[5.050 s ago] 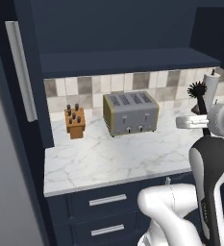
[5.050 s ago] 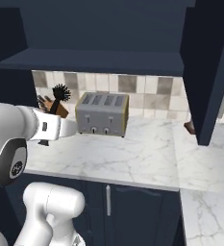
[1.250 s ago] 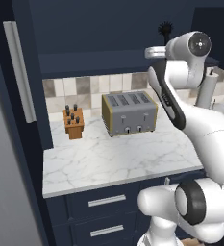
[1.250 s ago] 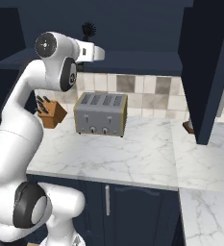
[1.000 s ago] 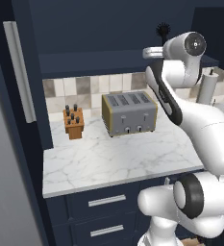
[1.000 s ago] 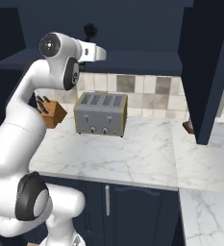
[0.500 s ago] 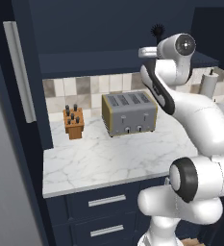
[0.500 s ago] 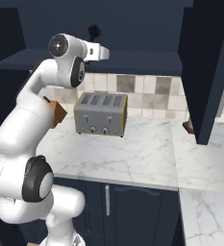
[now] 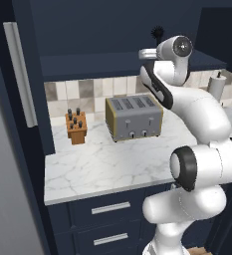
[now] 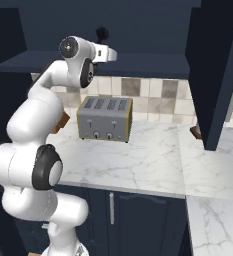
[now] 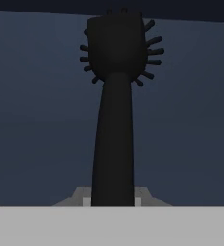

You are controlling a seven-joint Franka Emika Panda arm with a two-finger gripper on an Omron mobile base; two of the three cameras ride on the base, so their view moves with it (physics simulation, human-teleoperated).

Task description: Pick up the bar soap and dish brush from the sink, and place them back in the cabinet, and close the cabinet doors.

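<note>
Dish brush held up inside the cabinet
The pincer (image 11: 112,204) is clamped on the dish brush (image 11: 114,105) handle; its bristly head juts beyond the fingertips, above the cabinet (image 10: 153,62) shelf.

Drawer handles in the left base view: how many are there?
2. The upper drawer handle sits just under the marble counter; the lower drawer handle is directly beneath it. The arm may hide others.
</note>
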